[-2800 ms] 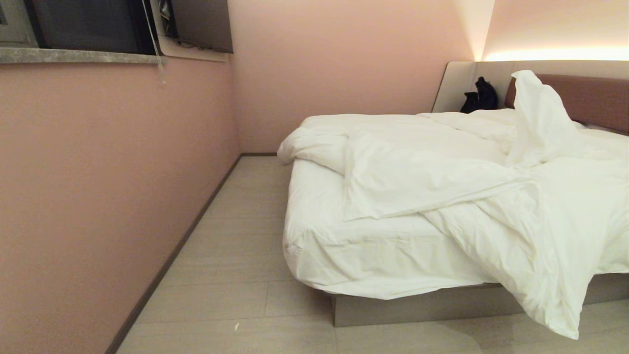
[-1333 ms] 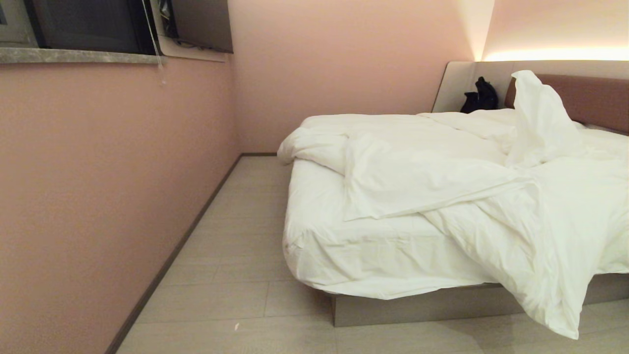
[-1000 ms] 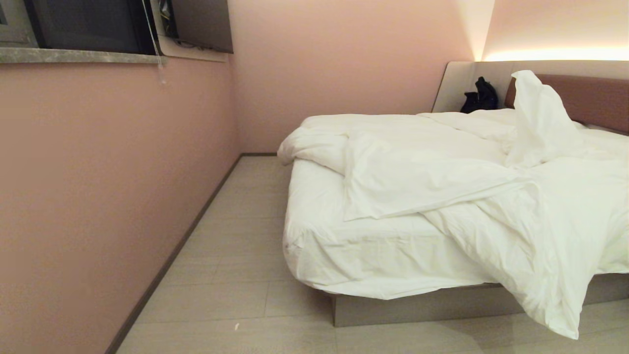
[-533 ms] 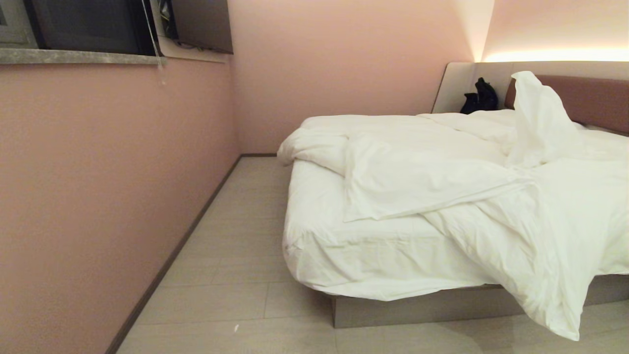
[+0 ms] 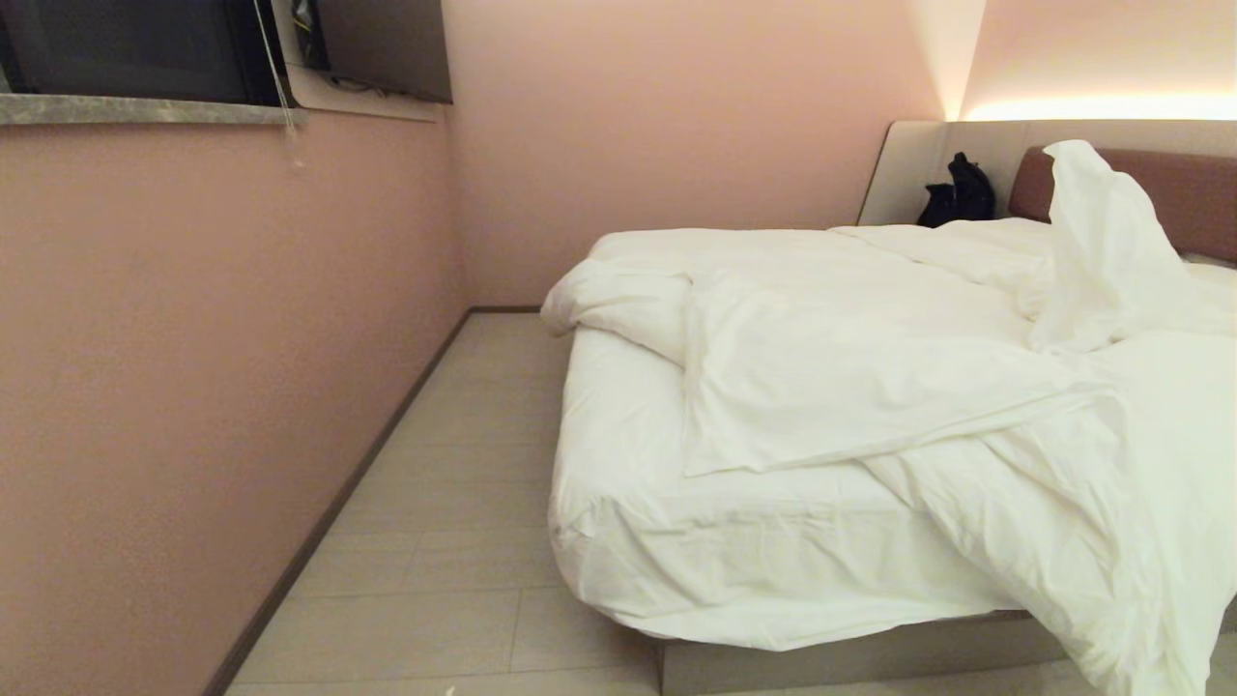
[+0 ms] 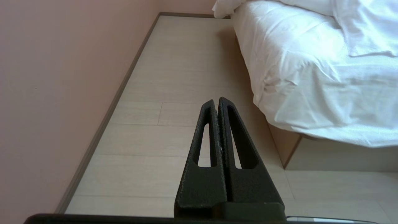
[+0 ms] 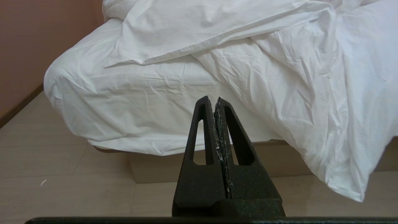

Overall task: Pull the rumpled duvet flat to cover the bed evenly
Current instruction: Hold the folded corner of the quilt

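The white duvet (image 5: 870, 367) lies rumpled on the bed (image 5: 734, 551), bunched toward the right, with one peak standing up against the brown headboard (image 5: 1189, 193) and a corner hanging over the foot edge down to the floor (image 7: 342, 161). The near left corner of the mattress sheet is bare. My left gripper (image 6: 216, 100) is shut on nothing, well above the floor, short of the bed's corner. Facing the foot of the bed, my right gripper (image 7: 212, 99) is shut and empty. Neither arm shows in the head view.
A pink wall (image 5: 193, 367) runs along the left, with a strip of pale floor (image 5: 464, 483) between it and the bed. A dark window (image 5: 126, 48) sits above a stone sill. A black object (image 5: 959, 190) rests by the headboard's beige surround.
The whole head view has shifted: the bed now looks nearer and larger, so the camera has moved toward it. The duvet lies as before.
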Motion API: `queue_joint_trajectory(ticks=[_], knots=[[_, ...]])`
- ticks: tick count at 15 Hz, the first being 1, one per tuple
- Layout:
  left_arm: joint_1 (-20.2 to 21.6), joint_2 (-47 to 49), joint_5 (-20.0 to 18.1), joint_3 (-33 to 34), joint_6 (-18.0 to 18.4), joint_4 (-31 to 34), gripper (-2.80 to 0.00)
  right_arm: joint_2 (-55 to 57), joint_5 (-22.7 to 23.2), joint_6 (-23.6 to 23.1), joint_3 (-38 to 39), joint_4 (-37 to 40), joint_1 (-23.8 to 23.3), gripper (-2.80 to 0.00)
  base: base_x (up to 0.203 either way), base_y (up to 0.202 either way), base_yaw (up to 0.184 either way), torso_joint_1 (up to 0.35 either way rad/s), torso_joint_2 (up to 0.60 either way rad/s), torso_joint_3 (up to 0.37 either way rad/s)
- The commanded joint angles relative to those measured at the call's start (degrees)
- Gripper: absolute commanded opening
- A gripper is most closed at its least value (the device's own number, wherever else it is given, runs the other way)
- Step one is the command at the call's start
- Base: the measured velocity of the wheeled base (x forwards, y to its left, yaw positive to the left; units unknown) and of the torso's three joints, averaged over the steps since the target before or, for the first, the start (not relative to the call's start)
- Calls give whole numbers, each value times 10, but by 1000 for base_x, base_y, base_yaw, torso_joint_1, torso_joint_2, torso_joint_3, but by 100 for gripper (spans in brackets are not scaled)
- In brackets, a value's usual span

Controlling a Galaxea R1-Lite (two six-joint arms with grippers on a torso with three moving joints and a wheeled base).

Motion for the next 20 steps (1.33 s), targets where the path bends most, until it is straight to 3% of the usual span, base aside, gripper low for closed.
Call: queue_joint_trajectory(ticks=[1,20], knots=[[0,0,0,1,-1,1,-280,0,0,0,0,0,0,-280,140,0,7,10,0,0],[0,0,3,1,-5,1,-280,0,0,0,0,0,0,-280,3,0,0,1,0,0]])
